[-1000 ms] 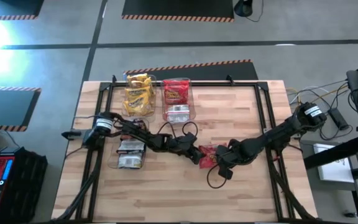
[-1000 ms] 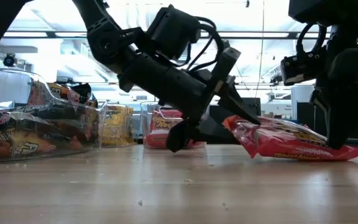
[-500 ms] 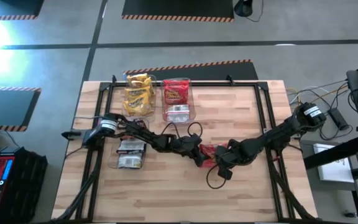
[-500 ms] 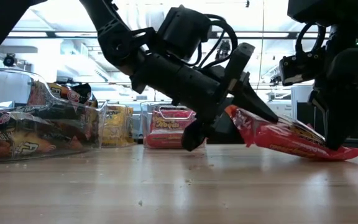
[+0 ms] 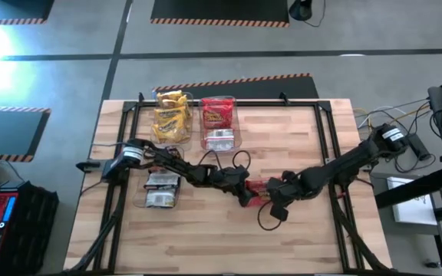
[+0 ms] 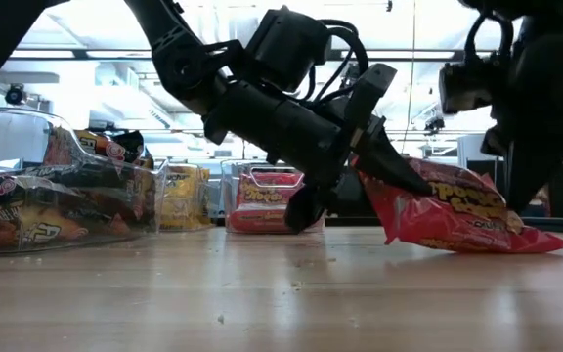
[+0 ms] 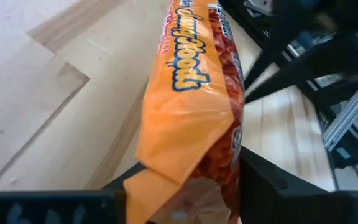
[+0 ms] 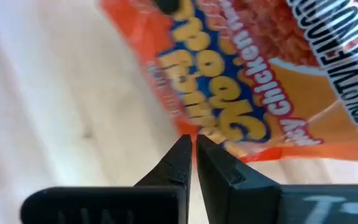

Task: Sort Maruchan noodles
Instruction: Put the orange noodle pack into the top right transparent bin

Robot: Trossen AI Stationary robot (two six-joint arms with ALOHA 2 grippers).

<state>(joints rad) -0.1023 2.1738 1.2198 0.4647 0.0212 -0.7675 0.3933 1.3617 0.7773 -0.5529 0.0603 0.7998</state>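
Observation:
A red-orange Maruchan noodle packet (image 6: 457, 210) stands tipped up near the middle of the table, also seen in the high view (image 5: 258, 186). My left gripper (image 7: 188, 186) reaches in from the table's left and is shut on the packet's left end. My right gripper (image 8: 193, 144), shut, hangs just over the packet's other end (image 8: 247, 74). Other noodle packets lie sorted in clear bins: yellow ones (image 5: 171, 115), red ones (image 5: 219, 123) and dark ones (image 5: 162, 190). My left gripper pinches the packet's left end (image 7: 185, 155) between its two fingers, one on each flat face. The fingers slant down from the table's left, along the packet. The packet is tipped up, its lower edge (image 6: 477, 244) on the table. My right gripper's shut tips stand at the packet's edge (image 8: 229, 146); whether they touch it, I cannot tell.
The three clear bins stand at the table's far left and left: (image 6: 57, 196), (image 6: 184, 196), (image 6: 262, 191). A black frame (image 5: 324, 130) runs around the tabletop. Bare wood lies in front of the packet and toward the right.
My left gripper has slid toward the right, rolled a little and shut on the packet's left end. That end has risen and the packet has tipped from lying flat to standing on its lower edge. My right gripper, still shut, has lifted off the packet's right end.

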